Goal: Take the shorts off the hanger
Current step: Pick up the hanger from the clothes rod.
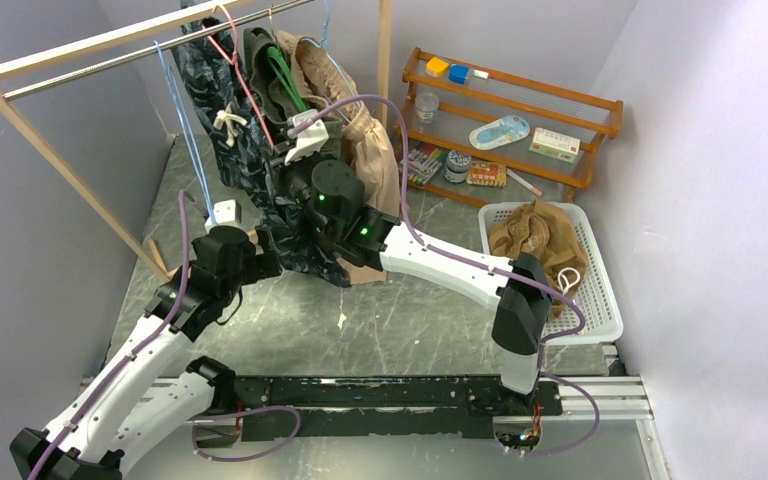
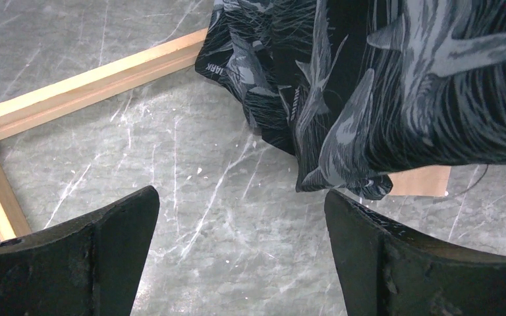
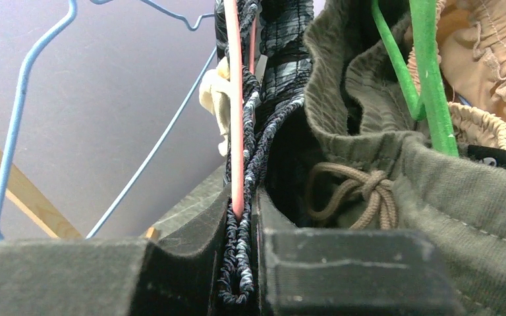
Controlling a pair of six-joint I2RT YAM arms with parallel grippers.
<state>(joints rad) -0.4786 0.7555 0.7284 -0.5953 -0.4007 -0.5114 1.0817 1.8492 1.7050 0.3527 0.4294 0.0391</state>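
Observation:
The dark navy patterned shorts [image 1: 245, 150] hang on a pink hanger [image 1: 235, 60] from the rail. My right gripper [image 1: 295, 150] is shut on their gathered waistband [image 3: 263, 118], with the pink hanger wire [image 3: 235, 99] between the jaws [image 3: 244, 197]. Olive green shorts [image 3: 448, 197] on a green hanger [image 3: 428, 79] and light beige shorts [image 3: 494, 52] hang just to the right. Tan-brown shorts [image 1: 535, 235] lie in the white basket [image 1: 600, 320]. My left gripper [image 1: 263, 262] is open and empty [image 2: 240, 197], low beside the navy hem [image 2: 382, 85].
An empty blue hanger [image 1: 185, 130] hangs left of the navy shorts. The wooden rack's base bars [image 2: 92, 89] lie on the grey marbled table below my left gripper. A wooden shelf [image 1: 515, 120] with small items stands at the back right.

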